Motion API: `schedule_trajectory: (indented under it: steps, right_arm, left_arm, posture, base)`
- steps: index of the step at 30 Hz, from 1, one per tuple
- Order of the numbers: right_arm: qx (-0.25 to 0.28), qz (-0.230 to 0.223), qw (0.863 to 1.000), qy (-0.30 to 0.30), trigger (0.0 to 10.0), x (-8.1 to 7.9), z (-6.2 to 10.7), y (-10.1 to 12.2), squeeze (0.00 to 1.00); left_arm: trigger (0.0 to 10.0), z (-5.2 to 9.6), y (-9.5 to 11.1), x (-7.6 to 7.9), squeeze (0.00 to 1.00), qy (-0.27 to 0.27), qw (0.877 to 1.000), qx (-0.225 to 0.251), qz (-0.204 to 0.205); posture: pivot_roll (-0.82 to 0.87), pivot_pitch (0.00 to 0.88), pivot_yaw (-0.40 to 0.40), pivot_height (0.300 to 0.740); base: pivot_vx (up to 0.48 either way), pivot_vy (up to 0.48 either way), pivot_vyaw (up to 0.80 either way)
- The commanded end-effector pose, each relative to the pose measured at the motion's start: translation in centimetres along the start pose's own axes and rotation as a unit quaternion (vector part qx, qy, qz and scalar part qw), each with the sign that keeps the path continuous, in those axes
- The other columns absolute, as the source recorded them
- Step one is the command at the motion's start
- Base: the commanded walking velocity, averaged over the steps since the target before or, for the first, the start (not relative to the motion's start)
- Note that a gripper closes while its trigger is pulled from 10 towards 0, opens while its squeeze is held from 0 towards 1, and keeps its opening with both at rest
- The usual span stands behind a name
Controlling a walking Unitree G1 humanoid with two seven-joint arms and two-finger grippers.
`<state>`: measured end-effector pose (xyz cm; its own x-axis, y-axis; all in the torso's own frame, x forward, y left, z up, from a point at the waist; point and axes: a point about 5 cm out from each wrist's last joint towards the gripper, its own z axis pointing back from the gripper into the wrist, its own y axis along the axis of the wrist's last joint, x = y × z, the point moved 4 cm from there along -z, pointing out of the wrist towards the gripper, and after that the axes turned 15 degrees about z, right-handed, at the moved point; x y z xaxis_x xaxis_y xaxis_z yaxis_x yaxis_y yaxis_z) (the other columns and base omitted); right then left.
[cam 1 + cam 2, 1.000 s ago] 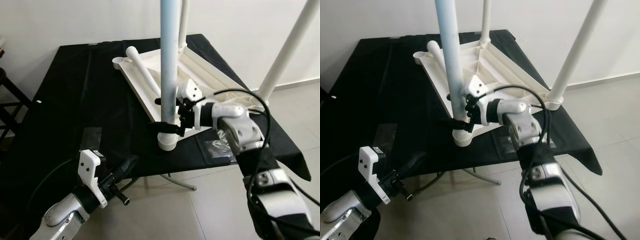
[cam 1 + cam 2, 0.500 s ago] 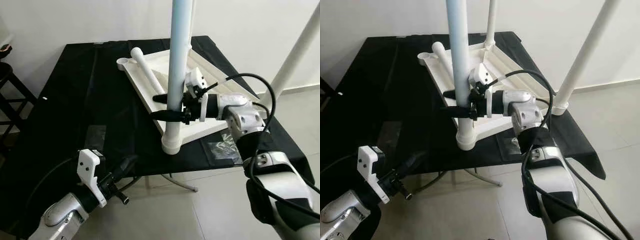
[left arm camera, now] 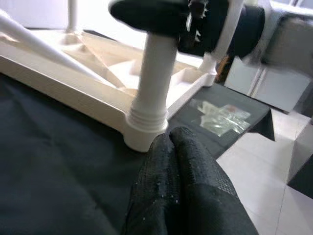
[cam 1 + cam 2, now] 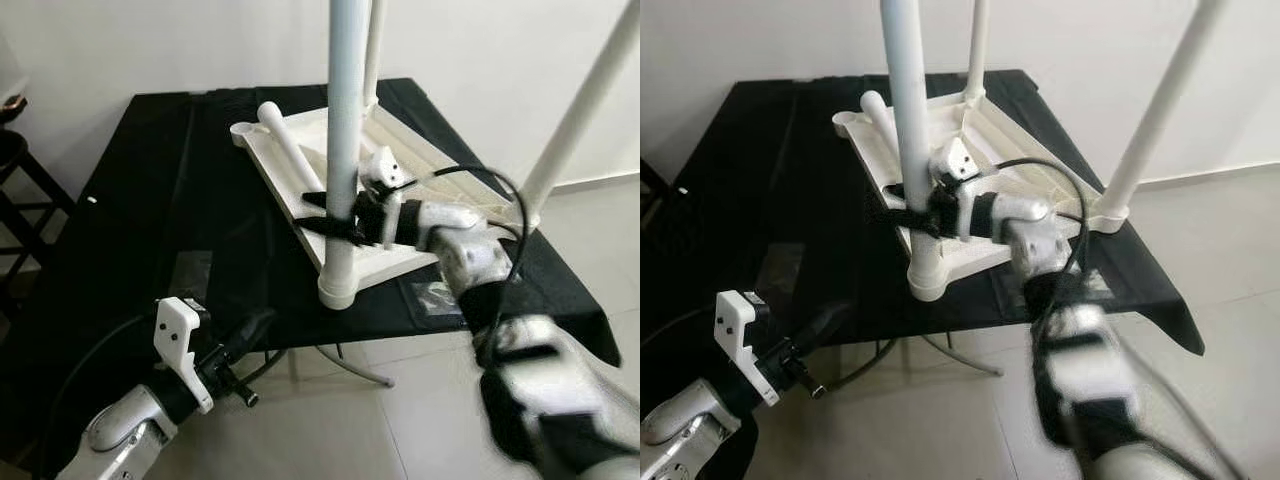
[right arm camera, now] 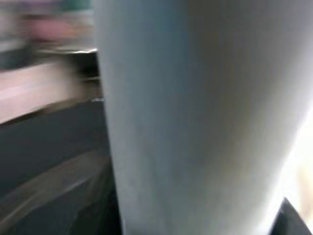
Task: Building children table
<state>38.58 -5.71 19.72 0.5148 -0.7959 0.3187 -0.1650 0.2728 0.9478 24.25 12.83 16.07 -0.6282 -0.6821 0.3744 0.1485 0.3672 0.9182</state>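
Three white legs stand upright from an upturned white tabletop (image 4: 400, 150) that lies on a black-draped worktop (image 4: 160, 180), and a fourth leg (image 4: 288, 143) lies loose across the tabletop's underside toward the worktop's far edge. The near leg (image 4: 343, 150) rises from the tabletop's corner socket (image 4: 335, 287), which sits by the worktop's front edge. The right gripper (image 4: 325, 213) reaches in from the robot's right side and has its two black fingers wrapped around this near leg a little above the socket, one finger on each side of the tube. In the right wrist view the leg (image 5: 195, 117) is pressed up close against the camera, blurred. The right arm's forearm is blurred in the head views.

One more leg (image 4: 580, 110) stands at the tabletop's right corner near the worktop's right edge, and the third (image 4: 372, 45) stands at the far corner. A small clear plastic bag (image 4: 437, 297) lies on the black cloth just beside the tabletop, near the front right part of the worktop.

The left gripper (image 4: 250, 335) is held a little higher than the worktop, at its front edge, apart from the table parts, its fingers (image 3: 176, 181) pressed together with nothing between them. A dark stool (image 4: 20, 190) stands off the worktop's left side.
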Motion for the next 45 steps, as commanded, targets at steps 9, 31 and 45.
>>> schedule_trajectory:
  steps: [9, 31, 45]
  right_arm:
    - [-0.120, -0.020, 0.993, -0.003, 4.8, -2.9, 0.6, -4.7, 0.00]
    - [0.076, 0.123, 0.925, 0.352, 10.0, 1.2, 1.7, 3.5, 0.00]
    - [0.077, 0.050, 0.913, 0.397, 0.0, 1.4, 1.7, 1.5, 0.00]
  left_arm:
    - [10.0, -0.1, -0.1, -0.7, 0.00, 0.000, 1.000, -0.006, -0.002]
    - [10.0, 0.1, -0.5, -0.5, 0.00, 0.002, 1.000, -0.007, -0.002]
    - [10.0, 0.7, -0.7, -0.3, 0.00, 0.004, 1.000, -0.017, 0.000]
  posture:
    - [-0.01, 0.104, -0.024, 0.740]
    - [0.01, 0.091, -0.014, 0.740]
    - [0.04, 0.107, 0.001, 0.740]
  base:
    - [0.000, 0.000, 0.00]
    - [0.000, 0.000, 0.00]
    - [0.000, 0.000, 0.00]
